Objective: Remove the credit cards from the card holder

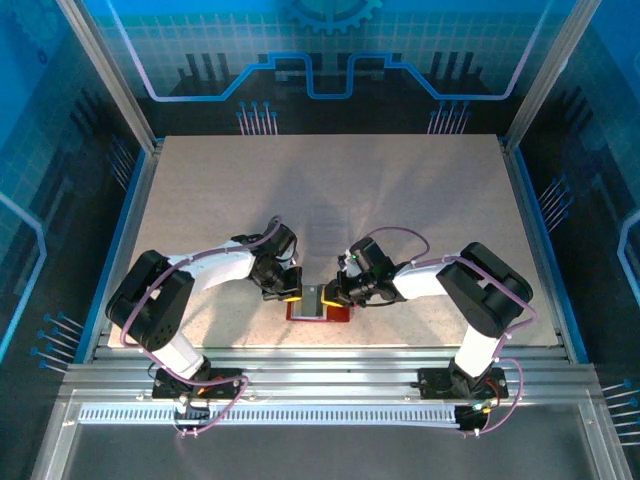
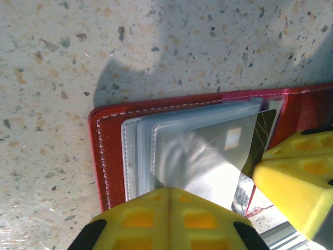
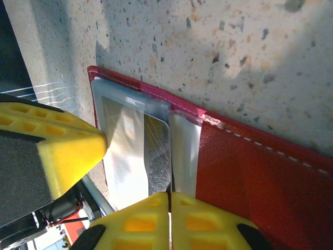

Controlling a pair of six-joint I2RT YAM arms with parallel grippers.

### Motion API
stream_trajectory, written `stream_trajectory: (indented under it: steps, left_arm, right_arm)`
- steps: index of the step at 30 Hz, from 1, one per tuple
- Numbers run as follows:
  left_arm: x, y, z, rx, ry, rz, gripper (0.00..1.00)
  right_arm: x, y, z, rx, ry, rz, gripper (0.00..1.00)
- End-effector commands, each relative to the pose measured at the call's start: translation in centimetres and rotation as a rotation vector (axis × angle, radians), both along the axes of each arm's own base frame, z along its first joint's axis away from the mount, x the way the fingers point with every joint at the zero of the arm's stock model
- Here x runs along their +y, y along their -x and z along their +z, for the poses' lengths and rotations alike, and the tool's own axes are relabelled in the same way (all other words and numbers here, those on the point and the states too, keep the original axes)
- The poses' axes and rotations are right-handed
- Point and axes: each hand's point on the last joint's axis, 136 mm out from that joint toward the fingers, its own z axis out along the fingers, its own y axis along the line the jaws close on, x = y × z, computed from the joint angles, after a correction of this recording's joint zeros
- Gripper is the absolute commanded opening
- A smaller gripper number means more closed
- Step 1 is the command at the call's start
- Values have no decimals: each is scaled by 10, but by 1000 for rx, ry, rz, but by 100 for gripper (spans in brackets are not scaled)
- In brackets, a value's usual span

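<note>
Card holder (image 2: pixel 106 156) is lying open, red with white stitching, clear pockets (image 2: pixel 151 151) fanning between the left end effector (image 2: pixel 169 197) and right end effector (image 3: pixel 170 199), the left pinched together, the right closing.

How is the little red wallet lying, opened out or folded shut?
Opened out. The card holder lies flat on the table, pale inner pockets facing up, a silvery card showing inside them.

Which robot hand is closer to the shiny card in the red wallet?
Right. The right gripper is closing on the edge of the shiny card. The left gripper sits beside it, shut, at the clear pockets of the card holder.
</note>
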Motion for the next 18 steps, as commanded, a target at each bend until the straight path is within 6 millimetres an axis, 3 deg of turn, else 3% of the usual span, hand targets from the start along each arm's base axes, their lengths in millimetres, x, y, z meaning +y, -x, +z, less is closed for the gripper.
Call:
stream_trajectory:
  steps: [1,18]
  left_arm:
    - [11,13,-11,34,-59,-12,1]
    - [12,15,-12,36,-57,-7,1]
  right_arm:
    - [-9,1,-4,10,12,-15,7]
    - [-32,4,4,2,59,-18,4]
